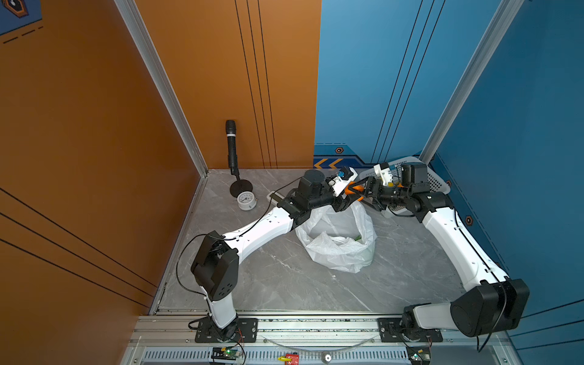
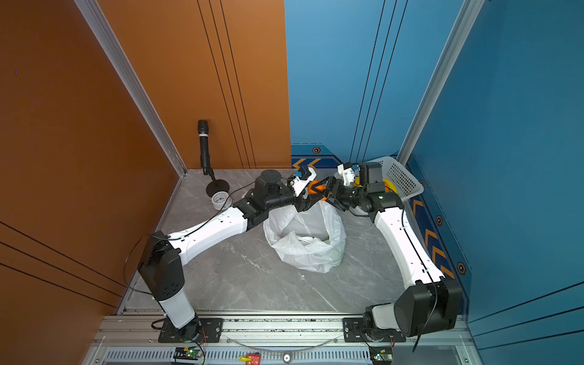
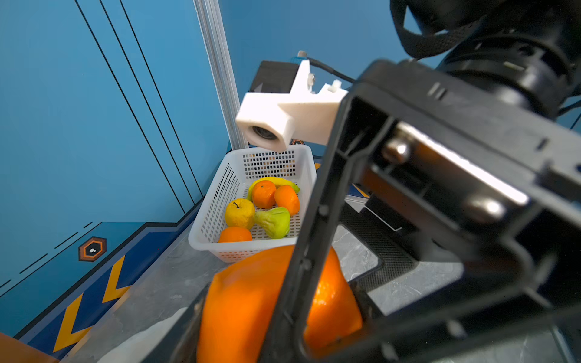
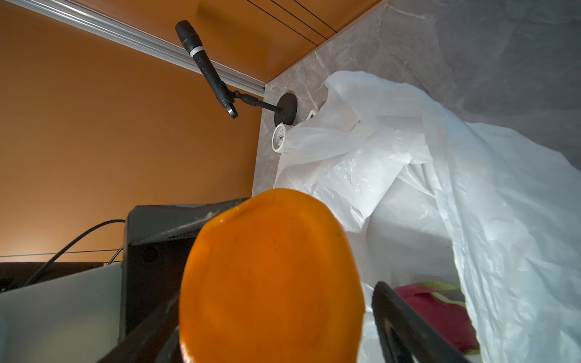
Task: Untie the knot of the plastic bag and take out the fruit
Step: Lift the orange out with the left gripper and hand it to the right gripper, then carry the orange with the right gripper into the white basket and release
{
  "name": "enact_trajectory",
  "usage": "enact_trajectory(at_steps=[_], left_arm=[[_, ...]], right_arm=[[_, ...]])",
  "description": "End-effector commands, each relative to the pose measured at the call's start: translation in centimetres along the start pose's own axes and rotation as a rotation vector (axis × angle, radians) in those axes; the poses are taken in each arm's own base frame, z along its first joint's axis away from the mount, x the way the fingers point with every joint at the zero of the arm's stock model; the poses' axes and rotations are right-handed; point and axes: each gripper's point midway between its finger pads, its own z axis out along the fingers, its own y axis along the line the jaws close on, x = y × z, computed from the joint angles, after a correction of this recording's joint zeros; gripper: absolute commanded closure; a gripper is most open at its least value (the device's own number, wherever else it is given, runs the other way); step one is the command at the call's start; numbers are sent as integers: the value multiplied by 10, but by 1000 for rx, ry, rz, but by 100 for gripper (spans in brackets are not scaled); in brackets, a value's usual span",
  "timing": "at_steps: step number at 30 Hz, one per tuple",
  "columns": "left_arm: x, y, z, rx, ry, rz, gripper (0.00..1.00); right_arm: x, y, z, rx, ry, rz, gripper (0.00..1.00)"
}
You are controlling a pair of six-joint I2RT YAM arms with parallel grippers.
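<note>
An orange fruit (image 1: 354, 189) (image 3: 251, 301) hangs above the far rim of the plastic bag (image 1: 338, 246), between both grippers. My left gripper (image 1: 351, 195) (image 3: 279, 317) is shut on it. My right gripper (image 1: 364, 191) (image 4: 273, 333) reaches in from the opposite side with its jaws open around the same orange (image 4: 270, 276); a small gap shows beside one finger (image 4: 402, 323). The white bag (image 4: 408, 157) lies slumped with its mouth gaping, and the knot is out of view. A pink-and-green dragon fruit (image 4: 440, 311) lies inside the bag.
A white perforated basket (image 1: 437, 185) (image 3: 213, 195) stands in the far right corner with oranges (image 3: 263, 193), a yellow fruit (image 3: 239, 213), a green pear (image 3: 274, 220) and a banana (image 3: 276, 181). A microphone stand (image 1: 231, 147) and a round gauge (image 1: 246, 200) stand at the far left.
</note>
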Motion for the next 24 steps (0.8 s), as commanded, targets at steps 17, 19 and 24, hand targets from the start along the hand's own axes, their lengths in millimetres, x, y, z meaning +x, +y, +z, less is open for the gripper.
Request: enact_trajectory(at_steps=[17,19,24], left_arm=[[-18,9,-22,-111,5,83,17],[-17,11,-26,-126,18,98,16],[-21,13,-33,-146,23,120,15]], right_arm=[[-47,-15,3,39,-143,20,45],[-58,-24,-1,55,-176,36,45],[-88,-60,-14,144,-258,88,45]])
